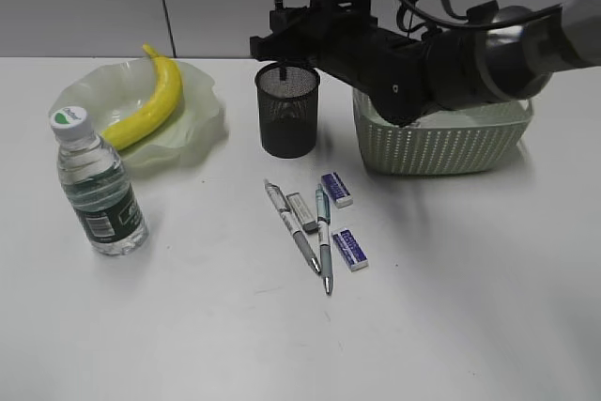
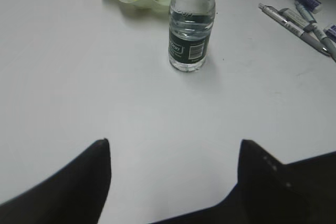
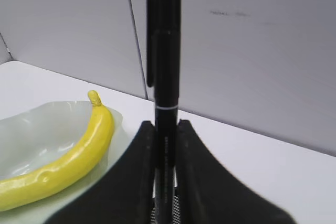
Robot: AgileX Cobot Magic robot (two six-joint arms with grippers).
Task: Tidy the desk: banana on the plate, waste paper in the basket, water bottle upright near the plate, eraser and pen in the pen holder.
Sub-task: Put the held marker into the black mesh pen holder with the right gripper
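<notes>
On the white desk, toward its left edge, the water bottle stands upright, white cap up, just in front of the plate. The plate sits near the back left of the desk, and the banana lies in it, curving up over the rear rim. The left gripper shows only in its wrist view: its two dark fingers stand wide apart above bare desk, released and holding nothing, with the bottle and plate well beyond them.

Near the middle of the back edge stands the black mesh pen holder. The right gripper reaches across from the right and hangs over the holder's mouth. In the right wrist view its jaws are clenched on a black pen, which stands upright between them with its capped end up; its lower end is hidden, so I cannot tell how deep it reaches into the holder.

In front of the holder, around the middle of the desk, two more pens lie side by side, with three erasers close beside them.

Right of the holder, toward the back right, sits the green basket, partly covered by the right arm. What lies inside it cannot be made out.
</notes>
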